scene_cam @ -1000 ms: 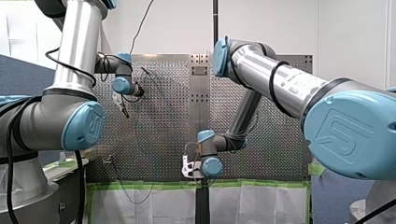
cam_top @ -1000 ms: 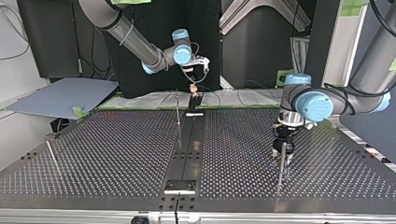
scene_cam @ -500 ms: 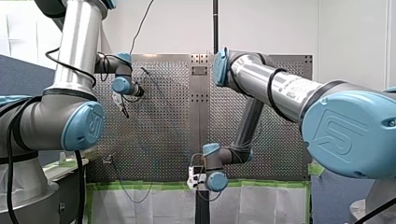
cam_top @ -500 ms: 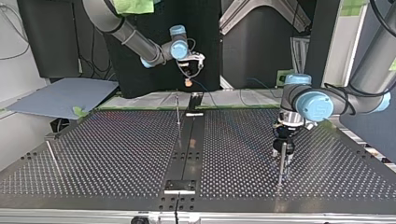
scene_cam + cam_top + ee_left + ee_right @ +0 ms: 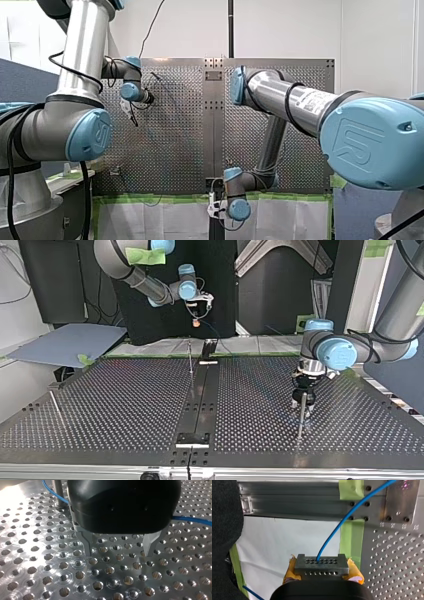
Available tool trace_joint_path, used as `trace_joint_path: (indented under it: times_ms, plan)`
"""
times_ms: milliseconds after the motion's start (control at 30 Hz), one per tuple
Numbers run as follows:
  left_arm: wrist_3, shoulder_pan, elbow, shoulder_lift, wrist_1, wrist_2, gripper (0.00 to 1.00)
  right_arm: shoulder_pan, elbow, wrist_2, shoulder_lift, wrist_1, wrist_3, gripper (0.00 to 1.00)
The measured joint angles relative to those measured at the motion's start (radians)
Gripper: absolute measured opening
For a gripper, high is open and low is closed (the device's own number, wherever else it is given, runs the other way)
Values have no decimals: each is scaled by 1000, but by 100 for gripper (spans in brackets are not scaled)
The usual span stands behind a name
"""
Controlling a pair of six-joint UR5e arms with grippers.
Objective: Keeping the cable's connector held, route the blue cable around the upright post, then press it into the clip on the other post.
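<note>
Claws: right claw (image 5: 322, 574) clenched on grey connector (image 5: 321, 566), upper centre of top view | left claw (image 5: 118, 552) released above bench (image 5: 32, 562) | blue cable (image 5: 342, 523) likely light, limp, springy; best gripped at rigid connector.

Looking at the front view, we see a white wall (image 5: 290, 30) at twelve o'clock and a blue-grey partition (image 5: 20, 80) at nine. At six, white sheeting (image 5: 165, 220) edged with green tape (image 5: 150, 198) borders the perforated table (image 5: 175, 140).
</note>
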Motion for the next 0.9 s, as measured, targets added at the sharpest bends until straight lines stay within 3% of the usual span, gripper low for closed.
trace_joint_path:
  times_ms: [600, 900]
  plan:
    - [0, 0, 0, 0, 0, 0, 100, -58, 25, 2, 46, -45, 4, 0]
    - [-1, 1, 0, 0, -1, 0, 100, -83, 100, 20, -17, -113, 7, 0]
